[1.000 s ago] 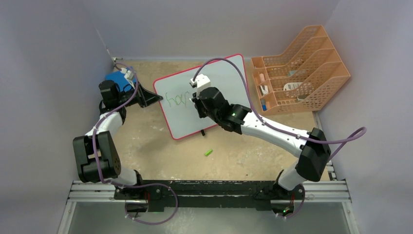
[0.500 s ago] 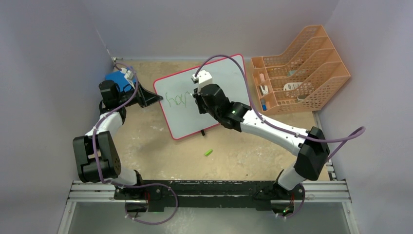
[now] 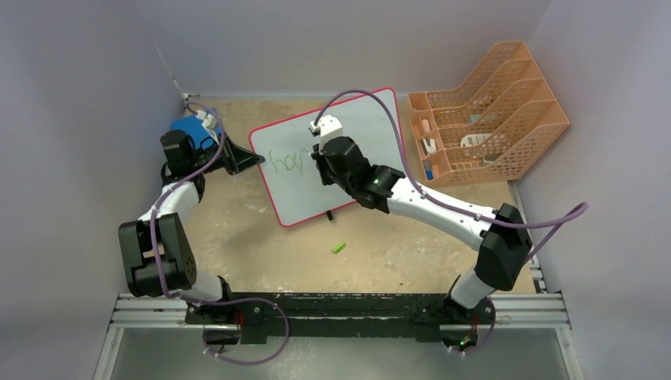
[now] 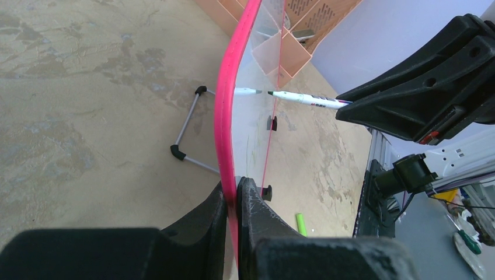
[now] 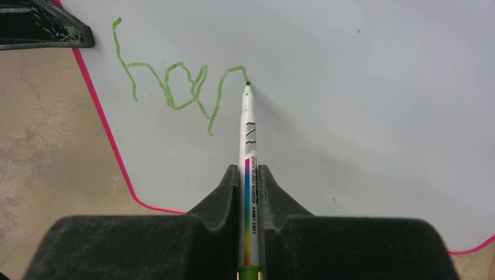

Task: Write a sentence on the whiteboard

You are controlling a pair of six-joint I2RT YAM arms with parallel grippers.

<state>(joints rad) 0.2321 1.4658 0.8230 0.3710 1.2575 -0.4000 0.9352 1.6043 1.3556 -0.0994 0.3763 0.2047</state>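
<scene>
L: your left gripper (image 4: 233, 188) is clamped on the whiteboard (image 3: 305, 202) rim, left corner | R: your right gripper (image 5: 248, 173) grips the marker (image 5: 247, 131), tip on board | sentence (image 5: 181, 87): green "ha" plus a part stroke, by the left edge | board tilted mid-table beside the orange rack (image 3: 490, 111)

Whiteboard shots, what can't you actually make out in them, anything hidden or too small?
- Right wrist view: the marker runs off the bottom edge.
- Top view: the right arm covers most of the marker.
- Left wrist view: the whiteboard is edge-on, writing unreadable.
</scene>
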